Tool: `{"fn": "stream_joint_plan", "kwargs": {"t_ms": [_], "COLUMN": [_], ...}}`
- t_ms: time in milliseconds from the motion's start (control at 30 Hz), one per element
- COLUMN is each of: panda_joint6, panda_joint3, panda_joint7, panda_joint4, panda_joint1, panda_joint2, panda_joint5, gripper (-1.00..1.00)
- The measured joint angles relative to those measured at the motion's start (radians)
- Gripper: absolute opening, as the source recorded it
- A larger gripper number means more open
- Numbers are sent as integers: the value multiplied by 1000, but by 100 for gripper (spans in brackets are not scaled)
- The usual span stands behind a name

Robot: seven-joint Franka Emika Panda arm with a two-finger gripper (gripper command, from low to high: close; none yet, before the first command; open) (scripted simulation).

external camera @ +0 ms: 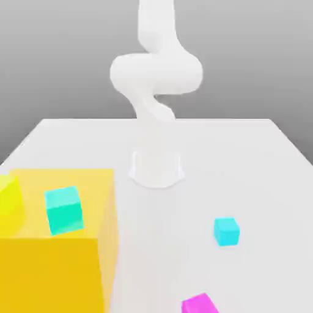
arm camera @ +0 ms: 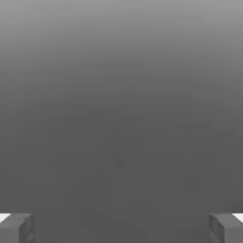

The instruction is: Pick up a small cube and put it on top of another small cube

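Note:
The small magenta-pink cube lies on the white table at the front edge of the exterior view, partly cut off. A small cyan cube rests on the table a little behind it, toward the exterior view's right. A second cyan cube sits on top of the huge orange-yellow block. In the hand view my gripper is open, its two grey fingertips far apart with nothing between them, facing plain grey background. The white arm rises from its base at the table's middle.
The huge orange-yellow block fills the front of the exterior view's left. A yellow-green object sits on its top at the far left edge. The arm's round white base stands behind the cubes.

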Motion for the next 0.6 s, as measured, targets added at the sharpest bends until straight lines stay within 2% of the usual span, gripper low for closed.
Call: {"fn": "stream_joint_plan", "kwargs": {"t_ms": [600], "panda_joint6": [205], "panda_joint3": [5], "panda_joint7": [-168], "panda_joint4": [-8], "panda_joint1": [85], "panda_joint2": [659], "panda_joint5": [16], "gripper": [0]}}
